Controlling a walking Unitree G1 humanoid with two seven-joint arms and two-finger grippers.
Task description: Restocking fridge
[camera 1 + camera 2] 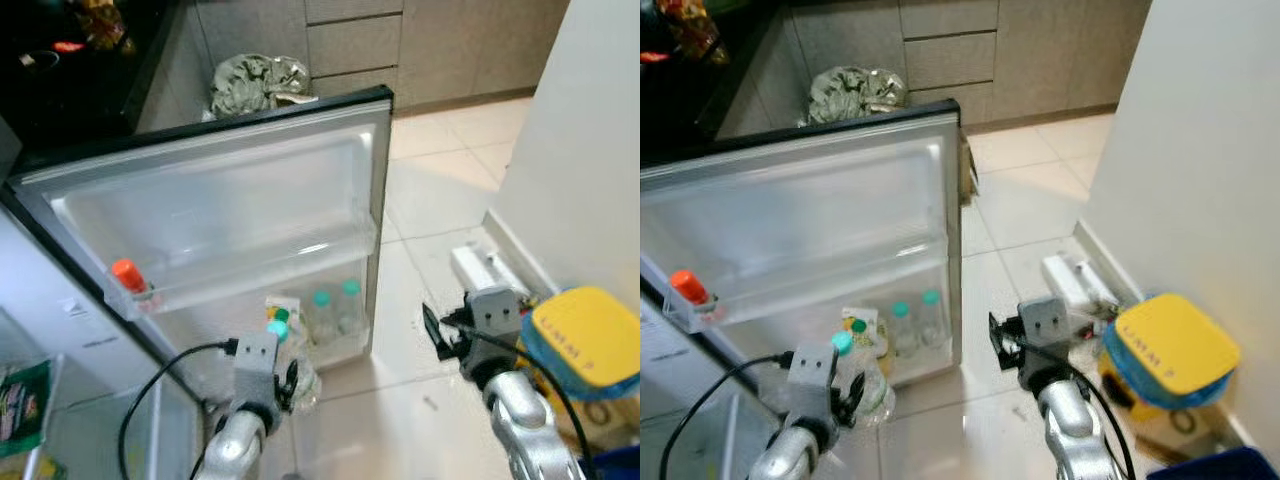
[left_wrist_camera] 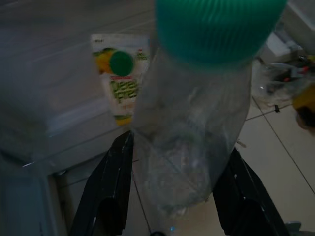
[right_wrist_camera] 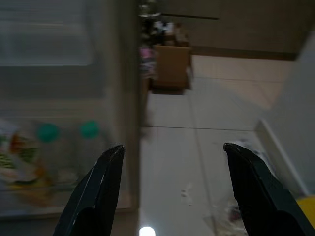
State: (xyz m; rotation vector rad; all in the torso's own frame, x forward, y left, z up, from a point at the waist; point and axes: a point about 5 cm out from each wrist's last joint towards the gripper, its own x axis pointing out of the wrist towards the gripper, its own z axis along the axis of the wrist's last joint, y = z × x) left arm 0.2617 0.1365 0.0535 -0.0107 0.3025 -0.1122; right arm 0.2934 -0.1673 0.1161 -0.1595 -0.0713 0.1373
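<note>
Tiled floor fronts the open fridge door [image 1: 220,200]. Left gripper [image 2: 172,196] clamps an upright bottle [image 2: 197,137] just near of the door shelf [image 1: 330,345]; right gripper [image 3: 172,191] gapes wide, empty.

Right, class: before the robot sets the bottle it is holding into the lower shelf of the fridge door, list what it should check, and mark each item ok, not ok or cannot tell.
1. Left gripper closed on the clear bottle: ok.
2. Green cap on the bottle: ok.
3. Fridge door open: ok.
4. Free slot on the lower door shelf beside the juice carton and two bottles: cannot tell.
5. Right gripper open, holding nothing, away from the shelf: ok.
</note>
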